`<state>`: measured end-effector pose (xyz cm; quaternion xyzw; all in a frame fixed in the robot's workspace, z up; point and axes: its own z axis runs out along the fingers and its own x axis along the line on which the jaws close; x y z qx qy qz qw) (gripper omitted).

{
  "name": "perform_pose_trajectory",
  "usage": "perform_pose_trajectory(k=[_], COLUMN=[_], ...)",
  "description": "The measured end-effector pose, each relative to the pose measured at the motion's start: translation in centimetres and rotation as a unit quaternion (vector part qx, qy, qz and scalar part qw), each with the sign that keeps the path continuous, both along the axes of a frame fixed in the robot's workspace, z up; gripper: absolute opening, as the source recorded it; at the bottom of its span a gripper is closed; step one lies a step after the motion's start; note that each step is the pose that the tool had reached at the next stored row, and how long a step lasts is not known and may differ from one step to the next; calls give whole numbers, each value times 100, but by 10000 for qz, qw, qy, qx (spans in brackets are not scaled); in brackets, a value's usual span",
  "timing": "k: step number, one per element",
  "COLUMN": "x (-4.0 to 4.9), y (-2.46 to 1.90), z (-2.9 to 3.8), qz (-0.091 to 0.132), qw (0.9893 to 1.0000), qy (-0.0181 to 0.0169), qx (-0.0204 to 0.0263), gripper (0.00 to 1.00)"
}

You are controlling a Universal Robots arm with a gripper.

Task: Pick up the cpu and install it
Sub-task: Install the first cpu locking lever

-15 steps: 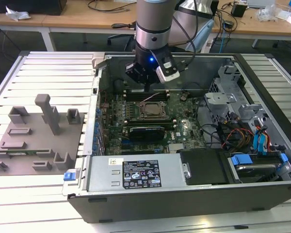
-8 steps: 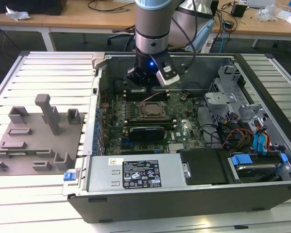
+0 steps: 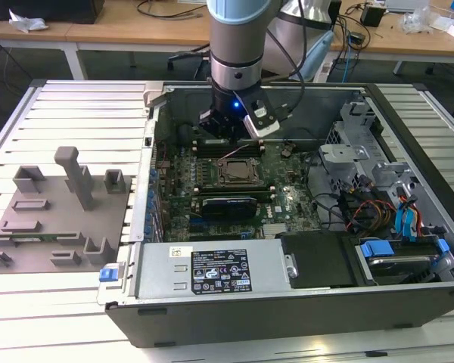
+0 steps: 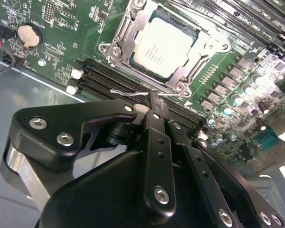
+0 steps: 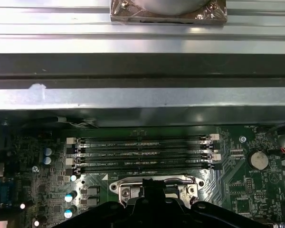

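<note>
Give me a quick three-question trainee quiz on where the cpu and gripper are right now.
1. True or false: the pale silvery square cpu lies inside the dark metal socket frame on the green motherboard.
2. The black gripper is nearest to: A) the socket frame, B) a blue-tabbed drive bay, C) a grey fixture block outside the case.
3. In the first wrist view, how many long black memory slots lie side by side next to the socket frame?

Key: 1 true; 2 A; 3 four.
</note>
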<state>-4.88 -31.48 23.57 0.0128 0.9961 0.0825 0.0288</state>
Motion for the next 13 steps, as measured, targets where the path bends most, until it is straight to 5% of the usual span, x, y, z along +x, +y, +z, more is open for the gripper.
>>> perform_pose_trajectory(k=[8, 13], x=[12, 28], y=[0, 10], z=[-46, -71], qz=[0, 0], qw=[10000, 10000], qy=[-6, -7], qx=[1, 50], gripper=[11, 11])
